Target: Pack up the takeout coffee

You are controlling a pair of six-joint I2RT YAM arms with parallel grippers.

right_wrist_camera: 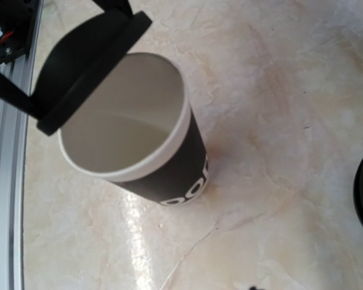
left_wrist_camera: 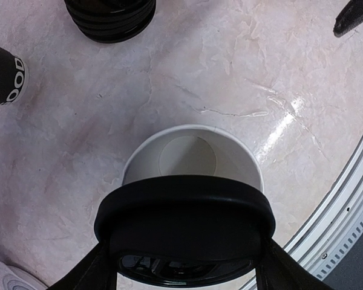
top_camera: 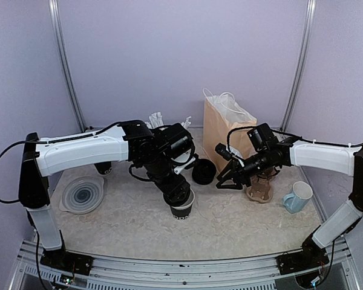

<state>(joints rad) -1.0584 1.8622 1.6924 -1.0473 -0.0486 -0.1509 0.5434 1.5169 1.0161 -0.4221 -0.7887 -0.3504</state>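
Near centre, left fingers point(left_wrist_camera: 88, 275) clamp lid point(left_wrist_camera: 184, 211) just above open cup point(left_wrist_camera: 190, 158). Right fingers point(top_camera: 222, 180) spread, empty. Lid not seated, cup not yet in bag point(top_camera: 221, 130).

Off to the right there's a brown paper bag with white cord handles point(top_camera: 215, 130) standing upright at the back. In front of it sits a brown pulp cup carrier point(top_camera: 260, 192), and a pale blue ceramic mug point(top_camera: 298, 197) is just beside that. A ribbed black plastic stack, lids I think point(top_camera: 204, 171), is mid-table. A round clear plastic dish with concentric rings point(top_camera: 83, 194) lies far left. All of it is on a marble-look tabletop point(top_camera: 242, 223).
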